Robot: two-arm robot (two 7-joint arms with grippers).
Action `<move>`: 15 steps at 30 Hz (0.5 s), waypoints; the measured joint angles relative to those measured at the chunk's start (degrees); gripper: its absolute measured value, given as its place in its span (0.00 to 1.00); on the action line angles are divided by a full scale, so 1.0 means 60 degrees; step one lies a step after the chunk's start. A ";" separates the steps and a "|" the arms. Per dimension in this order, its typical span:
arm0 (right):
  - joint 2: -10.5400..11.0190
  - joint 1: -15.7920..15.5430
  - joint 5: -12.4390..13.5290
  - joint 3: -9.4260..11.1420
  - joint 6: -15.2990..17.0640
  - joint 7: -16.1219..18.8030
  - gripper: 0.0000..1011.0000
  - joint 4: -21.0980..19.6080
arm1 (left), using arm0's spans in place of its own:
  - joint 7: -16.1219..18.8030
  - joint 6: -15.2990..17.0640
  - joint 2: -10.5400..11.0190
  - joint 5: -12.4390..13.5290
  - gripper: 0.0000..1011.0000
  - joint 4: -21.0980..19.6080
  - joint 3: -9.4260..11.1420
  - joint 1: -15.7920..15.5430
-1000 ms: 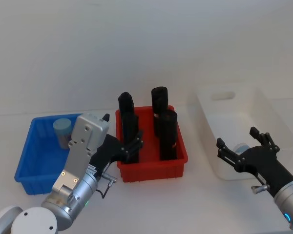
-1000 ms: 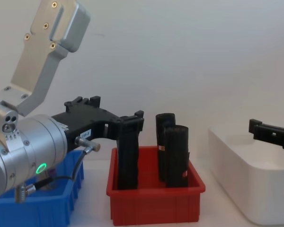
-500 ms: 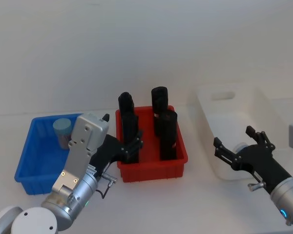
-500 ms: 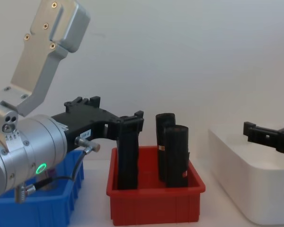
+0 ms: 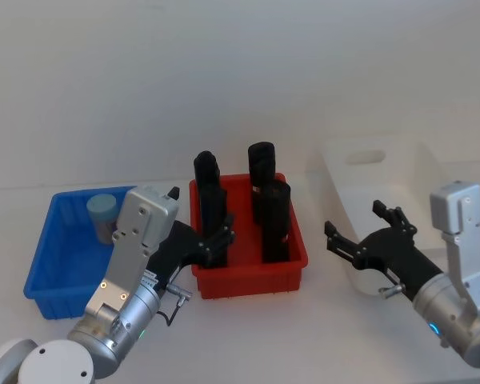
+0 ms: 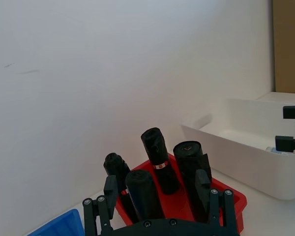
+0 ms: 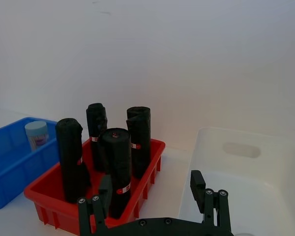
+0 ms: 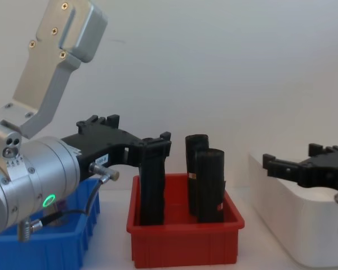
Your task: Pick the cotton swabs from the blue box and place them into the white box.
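Head view: the blue box (image 5: 44, 264) sits at lower left. One cotton swabs jar (image 5: 102, 214) stands in its far corner, its base in view beside the left arm (image 5: 132, 264). The left gripper (image 5: 220, 240) hangs open and empty at the near left corner of the red bin (image 5: 248, 282), which holds four black rolls (image 5: 276, 220). At right, the right gripper (image 5: 358, 224) is spread open and empty over the near left rim of the white box (image 5: 384, 156), covering part of its floor. Bare table (image 5: 304, 336) lies along the bottom.

Left wrist view: spread fingers frame the rolls. The white box's right end is cut off.

Right wrist view: the jar stands in the blue box at left, unobstructed.

Chest view: the left arm covers most of the blue box. The white box runs off the right edge.
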 joint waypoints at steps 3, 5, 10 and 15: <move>-0.0161 0.0322 -0.0164 -0.0064 -0.0075 0.0213 0.99 0.0459 | 0.0000 -0.0001 0.0000 0.0000 0.99 0.0000 0.0000 0.0000; -0.0276 0.0552 -0.0280 -0.0111 -0.0133 0.0357 0.99 0.0796 | 0.0000 -0.0001 0.0000 0.0000 0.99 0.0000 0.0000 0.0000; -0.0536 0.1062 -0.0525 -0.0219 -0.0295 0.0654 0.99 0.1561 | 0.0000 -0.0001 0.0000 0.0000 0.99 0.0000 0.0000 0.0000; -0.0776 0.1533 -0.0723 -0.0315 -0.0455 0.0902 0.99 0.2277 | -0.0001 -0.0001 0.0000 0.0000 0.99 0.0000 0.0000 0.0000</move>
